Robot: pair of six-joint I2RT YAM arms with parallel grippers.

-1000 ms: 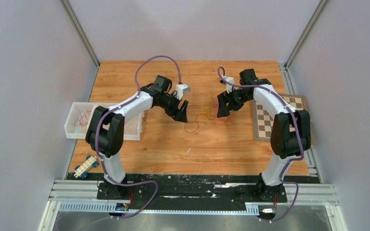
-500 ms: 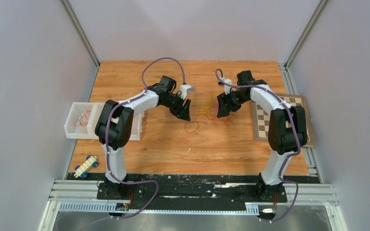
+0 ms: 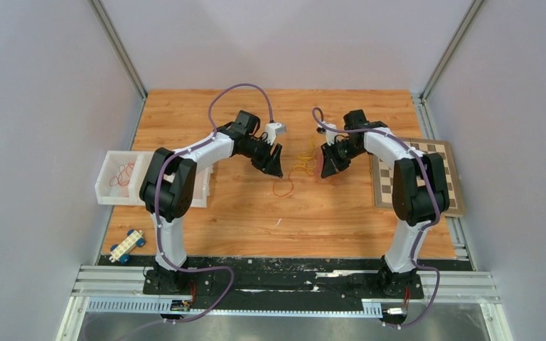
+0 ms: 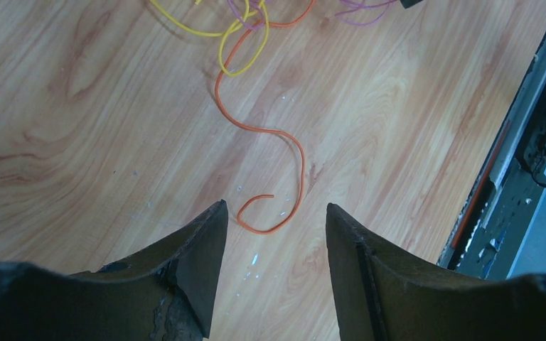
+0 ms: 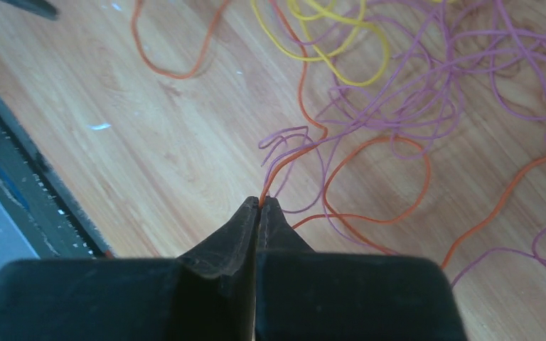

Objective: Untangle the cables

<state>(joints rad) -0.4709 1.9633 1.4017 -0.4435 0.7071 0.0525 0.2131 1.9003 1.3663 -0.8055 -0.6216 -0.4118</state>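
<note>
Grip: right gripper (image 5: 259,204) was pressed together on an orange cable (image 5: 304,147) | left gripper (image 4: 276,217) was seen spread over a curled orange end (image 4: 264,231) | advice: a slow, gentle pull was judged best.

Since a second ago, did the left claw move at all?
Yes. The left gripper has slid a little rightward in the top view, away from the white bin and nearer the cables.

Top cam: cables (image 3: 300,165) too small to sort strand by strand. Left wrist: they run off the top edge. Right wrist: orange cable (image 5: 279,167) end hidden btwn right end effector (image 5: 259,205) tips; purple strands (image 5: 426,92) cut off at right edge.
</note>
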